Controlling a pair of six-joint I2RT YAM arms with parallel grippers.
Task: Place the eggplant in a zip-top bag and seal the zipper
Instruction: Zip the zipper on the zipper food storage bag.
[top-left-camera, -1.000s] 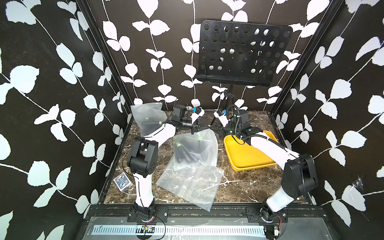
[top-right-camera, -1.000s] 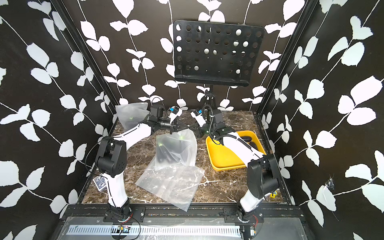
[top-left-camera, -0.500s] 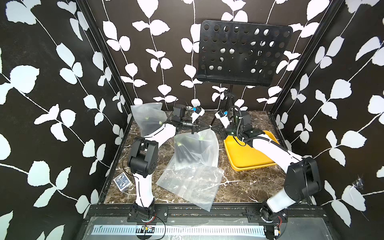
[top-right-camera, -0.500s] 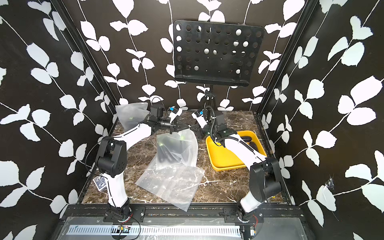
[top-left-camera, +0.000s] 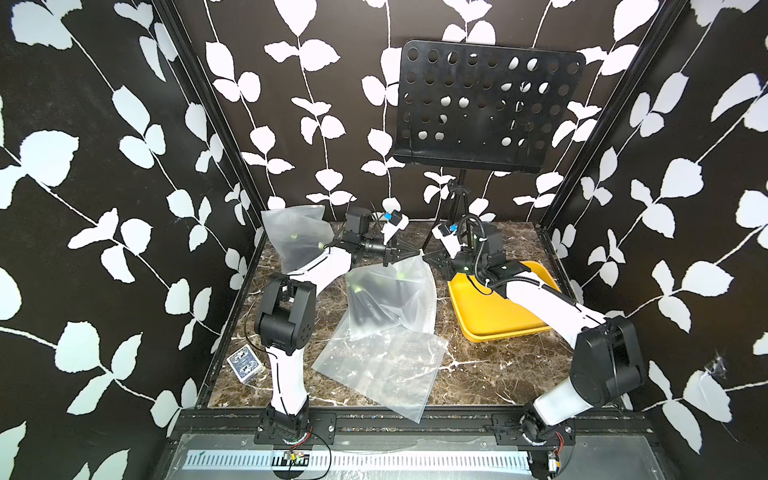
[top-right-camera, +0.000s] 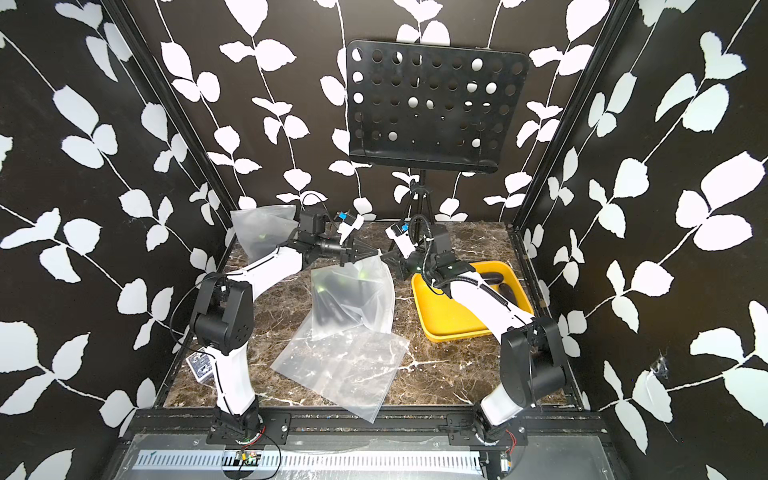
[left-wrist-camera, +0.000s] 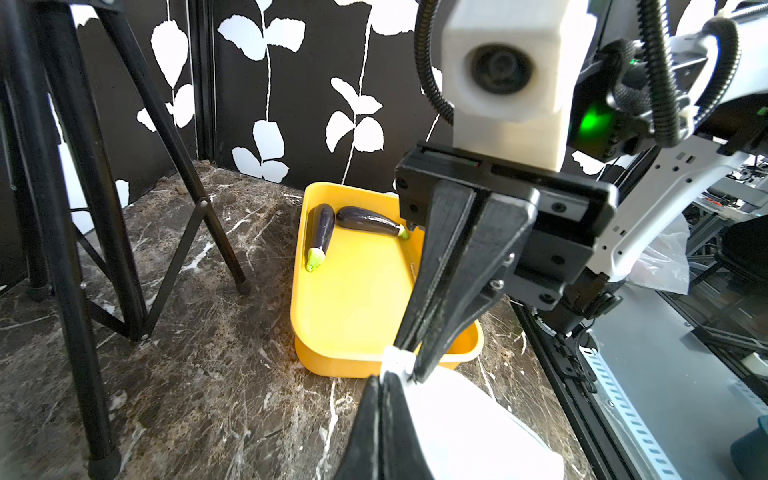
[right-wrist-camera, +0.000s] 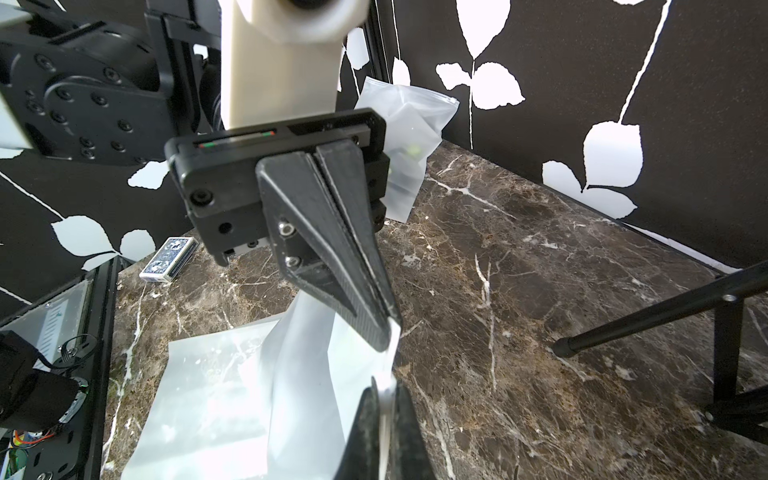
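Note:
A clear zip-top bag (top-left-camera: 390, 295) hangs by its top corner above the marble table, and dark eggplant (top-left-camera: 365, 309) with green caps shows inside it. My left gripper (top-left-camera: 417, 252) and right gripper (top-left-camera: 428, 257) meet tip to tip at that corner, both shut on the bag's top edge. In the left wrist view my left gripper (left-wrist-camera: 384, 376) pinches the white bag (left-wrist-camera: 465, 424), with the right fingers (left-wrist-camera: 453, 270) clamped just beyond. In the right wrist view my right gripper (right-wrist-camera: 386, 388) pinches the same edge. Two more eggplants (left-wrist-camera: 320, 232) lie in the yellow tray (left-wrist-camera: 349, 316).
An empty bag (top-left-camera: 382, 365) lies flat near the front. Another bag (top-left-camera: 295, 239) with eggplants leans in the back left corner. A music stand (top-left-camera: 486, 108) stands at the back with its tripod legs (left-wrist-camera: 83, 208) on the table. A card deck (top-left-camera: 245, 360) sits at the left edge.
My right gripper has crept slightly right along the bag's top edge, away from the left gripper. The left arm and the hanging bag have hardly moved.

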